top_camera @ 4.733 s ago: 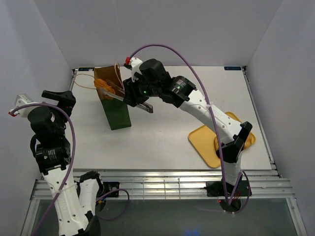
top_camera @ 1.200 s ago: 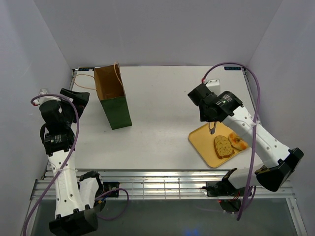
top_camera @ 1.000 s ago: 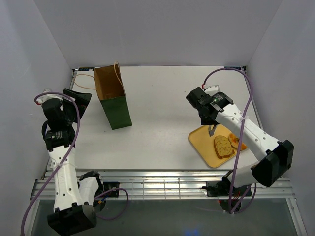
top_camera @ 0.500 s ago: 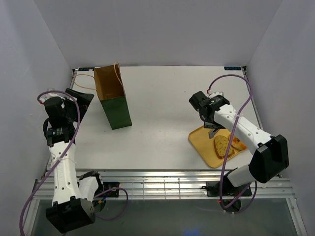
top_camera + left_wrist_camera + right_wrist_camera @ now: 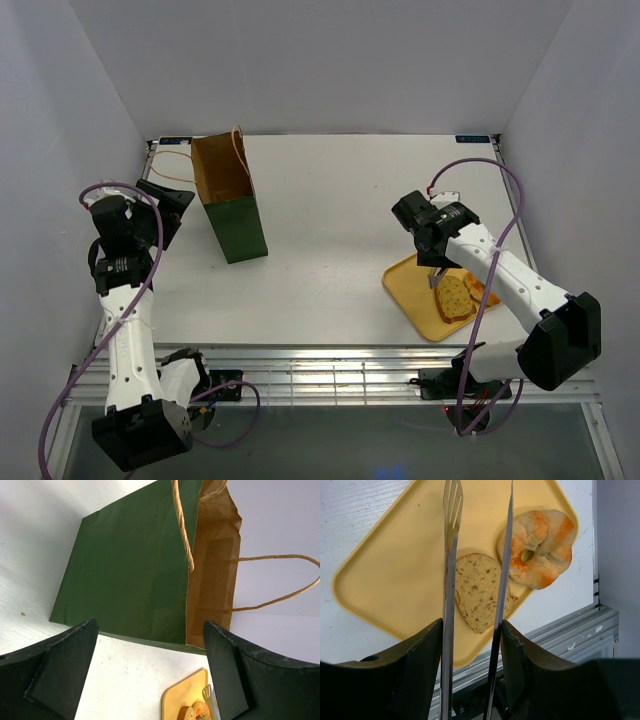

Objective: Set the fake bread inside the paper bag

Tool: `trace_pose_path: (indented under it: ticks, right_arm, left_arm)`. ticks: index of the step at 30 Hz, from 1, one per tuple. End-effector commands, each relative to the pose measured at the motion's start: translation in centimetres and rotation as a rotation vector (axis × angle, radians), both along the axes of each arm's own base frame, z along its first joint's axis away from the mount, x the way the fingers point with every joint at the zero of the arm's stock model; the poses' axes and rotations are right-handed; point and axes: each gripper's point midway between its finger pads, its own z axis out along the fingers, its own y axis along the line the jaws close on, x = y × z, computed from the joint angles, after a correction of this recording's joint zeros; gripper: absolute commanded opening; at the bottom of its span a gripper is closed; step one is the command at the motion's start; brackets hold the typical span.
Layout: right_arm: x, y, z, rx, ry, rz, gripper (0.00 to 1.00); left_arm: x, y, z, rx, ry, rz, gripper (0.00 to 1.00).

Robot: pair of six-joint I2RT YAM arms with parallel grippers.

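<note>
The paper bag [image 5: 232,205] stands upright at the back left, dark green outside [image 5: 130,570], its brown mouth open. My left gripper [image 5: 170,205] hovers open just left of it, empty [image 5: 150,670]. Two pieces of fake bread lie on the yellow tray [image 5: 395,580]: a speckled slice [image 5: 475,592] and an orange-streaked bun [image 5: 537,547]. My right gripper [image 5: 470,655] is shut on metal tongs [image 5: 451,555]. The tongs' two arms stand apart over the slice [image 5: 455,298]. No bread is between them.
The tray [image 5: 410,285] sits at the table's near right, close to the front rail [image 5: 330,375]. The bag's cord handles [image 5: 280,580] loop out toward the back left corner. White walls close in on three sides.
Since the earliest frame the right arm has swung from the bag to the tray. Over the last second it drew the tongs nearer, over the slice. The left gripper edged slightly toward the bag.
</note>
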Motion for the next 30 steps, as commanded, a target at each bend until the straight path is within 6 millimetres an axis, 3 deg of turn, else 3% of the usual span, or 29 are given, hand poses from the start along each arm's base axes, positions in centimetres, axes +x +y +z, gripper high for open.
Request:
trace_pose_path:
  ticks: [1,9,12,19,24,30]
  right_arm:
    - [0.0,-0.1,0.4,0.023,-0.031,0.01,0.54]
    - [1.5,1.8,1.8,0.087,-0.034,0.066,0.54]
    - [1.7,1.6,2.7,0.065,-0.03,0.054,0.54]
    - [0.1,-0.1,4.0,0.025,-0.003,0.019,0.54]
    - [-0.1,-1.3,5.7,0.09,-0.031,-0.042,0.54]
    - [-0.7,-1.9,4.3,0.136,0.036,-0.082,0.54]
  left_arm:
    - [0.0,-0.6,-0.4,0.024,0.004,-0.053,0.96]
    - [-0.7,-0.1,-0.5,0.136,-0.02,-0.069,0.98]
    - [-0.8,0.2,-0.9,0.165,-0.025,-0.061,0.98]
    - [-0.9,-0.4,-1.2,0.182,-0.039,-0.116,0.98]
    - [-0.7,-1.4,-1.0,0.145,-0.064,-0.162,0.98]
    - [-0.6,-2.5,-1.2,0.088,-0.075,-0.207,0.98]
